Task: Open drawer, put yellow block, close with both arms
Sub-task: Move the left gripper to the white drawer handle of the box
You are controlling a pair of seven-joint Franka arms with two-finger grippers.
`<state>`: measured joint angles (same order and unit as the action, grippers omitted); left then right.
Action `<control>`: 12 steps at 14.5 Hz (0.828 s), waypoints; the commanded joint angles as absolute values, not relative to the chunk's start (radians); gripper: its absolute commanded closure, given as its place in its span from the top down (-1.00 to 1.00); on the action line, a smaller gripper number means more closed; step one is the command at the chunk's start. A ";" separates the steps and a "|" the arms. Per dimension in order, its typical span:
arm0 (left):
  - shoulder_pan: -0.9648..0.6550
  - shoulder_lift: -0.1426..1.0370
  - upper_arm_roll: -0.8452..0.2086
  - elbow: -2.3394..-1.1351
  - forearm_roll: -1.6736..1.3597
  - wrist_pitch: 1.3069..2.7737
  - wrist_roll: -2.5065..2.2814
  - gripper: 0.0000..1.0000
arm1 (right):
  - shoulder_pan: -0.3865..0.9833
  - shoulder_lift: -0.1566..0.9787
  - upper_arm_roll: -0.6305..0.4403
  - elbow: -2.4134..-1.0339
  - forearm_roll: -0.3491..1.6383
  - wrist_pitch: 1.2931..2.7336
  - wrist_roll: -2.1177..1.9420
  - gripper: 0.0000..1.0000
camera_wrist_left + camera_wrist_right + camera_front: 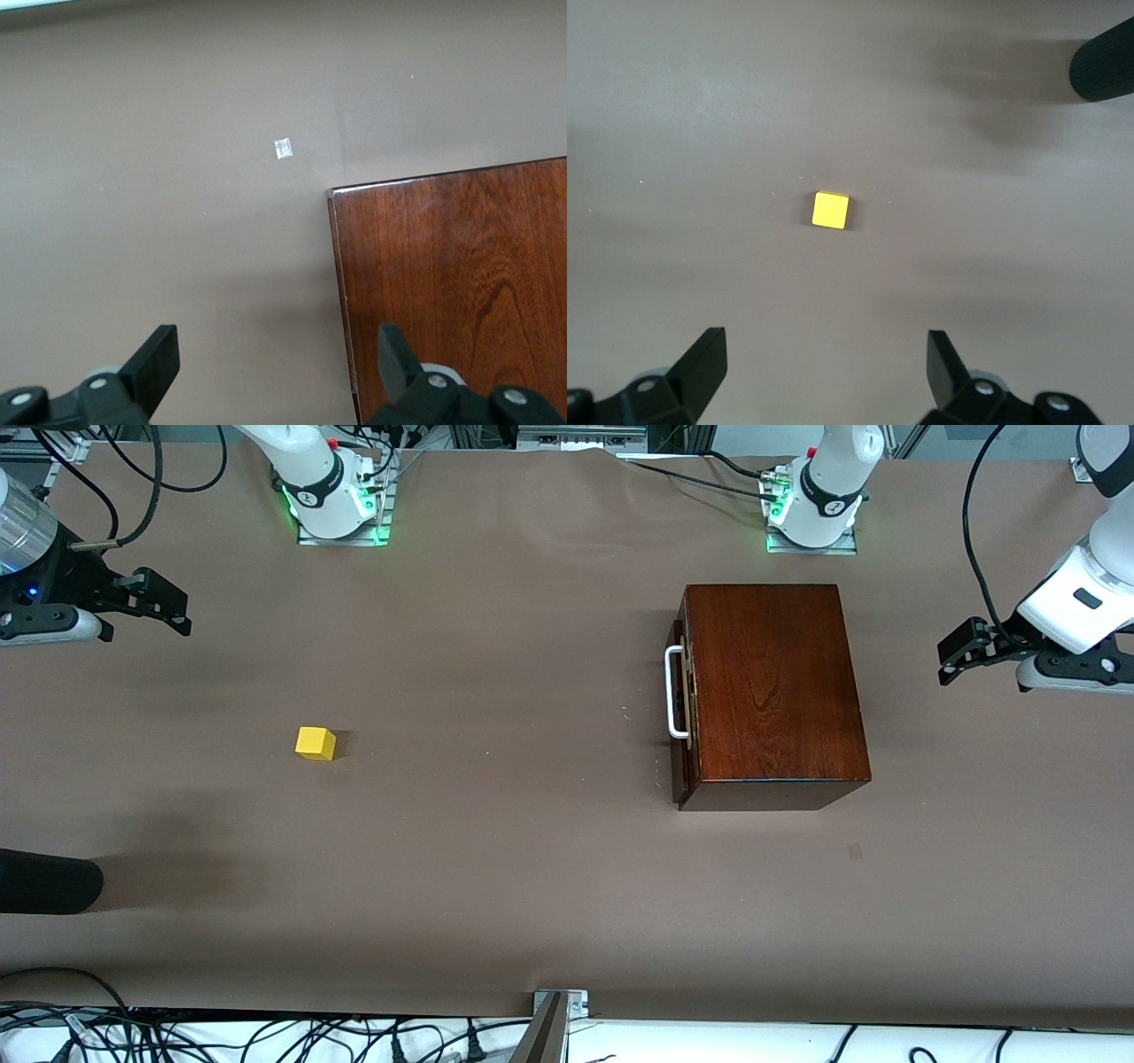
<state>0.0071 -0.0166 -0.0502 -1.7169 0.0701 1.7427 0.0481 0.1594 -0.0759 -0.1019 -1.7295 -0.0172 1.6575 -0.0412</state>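
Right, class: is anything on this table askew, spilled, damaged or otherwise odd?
Nothing stands out. The wooden box sits flat with its drawer shut, the yellow block rests alone toward the right arm's end, and the left tool and right tool hang open at the table's ends.

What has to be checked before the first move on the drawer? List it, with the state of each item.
1. Drawer shut in the wooden box, white handle free to reach: ok.
2. Yellow block alone on the table, toward the right arm's end, nothing touching it: ok.
3. Left gripper up over the table's edge beside the box, jaws open and empty: ok.
4. Right gripper up over the table's other end, jaws open and empty: ok.
5. Dark cylinder at the table's edge, nearer the front camera than the block, apart from it: ok.
6. Room inside the drawer for the block: cannot tell.
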 commanded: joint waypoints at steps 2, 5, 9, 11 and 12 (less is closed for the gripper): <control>0.012 -0.020 -0.057 -1.698 0.071 1.715 0.057 1.00 | 0.160 -0.084 -0.100 -1.727 -0.012 1.647 -0.040 1.00; 0.009 -0.015 -0.074 -1.700 0.034 1.665 0.058 1.00 | 0.158 -0.084 -0.100 -1.727 -0.012 1.647 -0.040 1.00; -0.006 0.011 -0.184 -1.695 -0.061 1.614 0.057 1.00 | 0.158 -0.084 -0.100 -1.727 -0.012 1.647 -0.040 1.00; -0.011 0.041 -0.270 -1.677 -0.064 1.618 0.040 1.00 | 0.158 -0.084 -0.100 -1.727 -0.012 1.647 -0.040 1.00; -0.018 0.078 -0.303 -1.657 -0.063 1.620 -0.006 1.00 | 0.158 -0.084 -0.100 -1.727 -0.012 1.647 -0.040 1.00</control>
<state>-0.0121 0.0160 -0.2466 -1.7134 -0.0522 1.6348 0.0302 0.1595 -0.0759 -0.1016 -1.7295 -0.0171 1.6575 -0.0412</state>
